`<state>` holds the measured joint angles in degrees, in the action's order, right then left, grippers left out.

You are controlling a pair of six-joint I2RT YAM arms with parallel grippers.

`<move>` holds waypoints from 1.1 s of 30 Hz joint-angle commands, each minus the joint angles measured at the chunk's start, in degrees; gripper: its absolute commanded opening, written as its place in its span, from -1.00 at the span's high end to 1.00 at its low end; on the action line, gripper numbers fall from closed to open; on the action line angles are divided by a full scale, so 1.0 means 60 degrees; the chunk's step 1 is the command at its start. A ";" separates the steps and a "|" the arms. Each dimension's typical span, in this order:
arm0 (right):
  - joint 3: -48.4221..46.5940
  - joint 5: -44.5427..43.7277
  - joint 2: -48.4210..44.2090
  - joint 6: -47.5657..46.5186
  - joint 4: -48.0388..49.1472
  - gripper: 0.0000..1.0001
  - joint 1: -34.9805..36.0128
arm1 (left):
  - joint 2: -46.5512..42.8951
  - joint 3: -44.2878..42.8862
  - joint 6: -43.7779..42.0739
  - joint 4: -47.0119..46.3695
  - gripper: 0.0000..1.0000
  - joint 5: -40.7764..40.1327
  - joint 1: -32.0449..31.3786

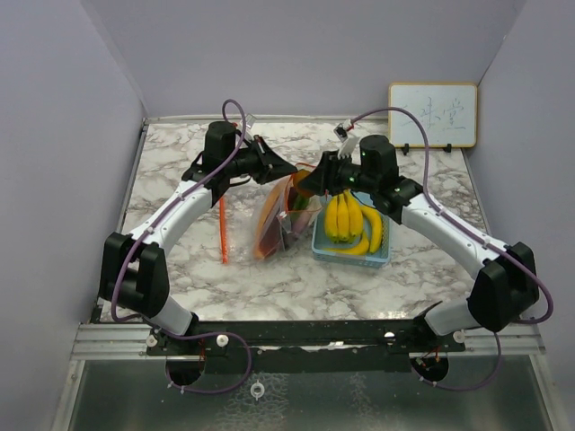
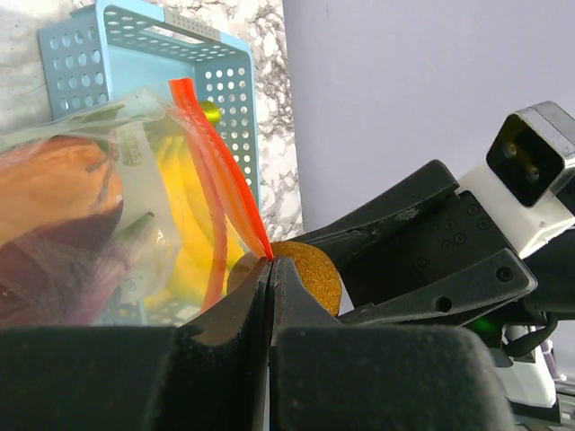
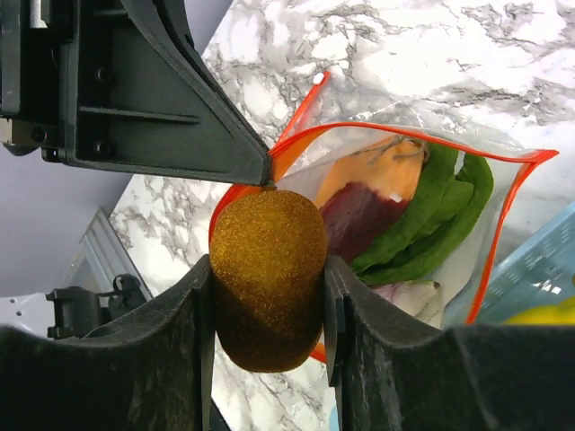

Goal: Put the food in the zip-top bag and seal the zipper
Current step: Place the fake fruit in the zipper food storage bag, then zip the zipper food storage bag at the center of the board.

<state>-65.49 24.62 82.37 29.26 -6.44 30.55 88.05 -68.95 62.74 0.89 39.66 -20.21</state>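
At mouth of zip-top bag (image 3: 449,278): brown kiwi (image 3: 268,278), gripped between right jaws.
Left jaws: pinched shut on bag's orange rim.
Blue basket (image 1: 352,259): bananas (image 1: 346,218) inside.

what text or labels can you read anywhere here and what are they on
No text can be read.
whiteboard: faint handwritten marks, too faint to read
bag: small printed patch, too blurred to read
No other writing shows in any view.

A robotics lab booth is suggested: a marble-patterned tabletop (image 1: 269,289) is enclosed by lilac-grey panels (image 1: 63,135), edged in front by an aluminium rail (image 1: 117,339), with a framed whiteboard (image 1: 432,114) propped at its far right corner.
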 commanded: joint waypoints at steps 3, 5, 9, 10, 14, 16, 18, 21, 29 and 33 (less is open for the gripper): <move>-0.0448 -0.0459 0.0626 -0.0127 -0.0762 -0.09 0.0283 | -0.0388 0.0054 0.0079 -0.0511 1.00 0.0256 -0.0021; -0.0487 -0.0749 0.0612 -0.0397 -0.1083 -0.40 0.0285 | -0.0362 0.0092 0.0056 -0.0583 1.00 0.0281 -0.0025; -0.0588 -0.0804 0.0539 -0.1105 -0.1522 -0.62 0.0285 | -0.0427 0.0151 0.0054 -0.0779 1.00 0.0303 -0.0023; -0.0672 -0.0692 0.0501 -0.1228 -0.1685 -0.63 0.0285 | -0.0459 0.0181 0.0049 -0.0811 1.00 0.0304 -0.0017; -0.0600 -0.0353 -0.0232 -0.1521 -0.1576 -0.62 0.0285 | -0.0509 0.0268 0.0023 -0.0803 1.00 0.0286 -0.0029; -0.0516 0.0324 -0.0510 -0.1822 -0.1484 -0.62 0.0285 | -0.0494 0.0310 -0.0018 -0.0788 1.00 0.0289 -0.0024; -0.0503 0.1376 -0.0502 -0.2045 -0.1501 -0.59 0.0285 | -0.0495 0.0363 -0.0037 -0.0788 1.00 0.0289 -0.0017; -0.0467 0.2401 -0.0209 -0.1865 -0.1296 -0.53 0.0441 | -0.0545 0.0442 -0.0092 -0.0767 1.00 0.0275 -0.0027; -0.0696 0.1553 0.0769 -0.1350 -0.1193 -0.37 0.1264 | -0.0578 0.0285 -0.0258 -0.0330 1.00 0.0128 -0.0018; -0.0773 0.1088 0.0996 -0.0991 -0.0666 -0.19 0.1259 | -0.0667 0.0249 -0.0362 -0.0185 1.00 0.0095 -0.0019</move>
<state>-68.07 33.98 87.48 20.86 -14.63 38.22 87.13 -66.59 62.00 -1.04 39.64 -20.25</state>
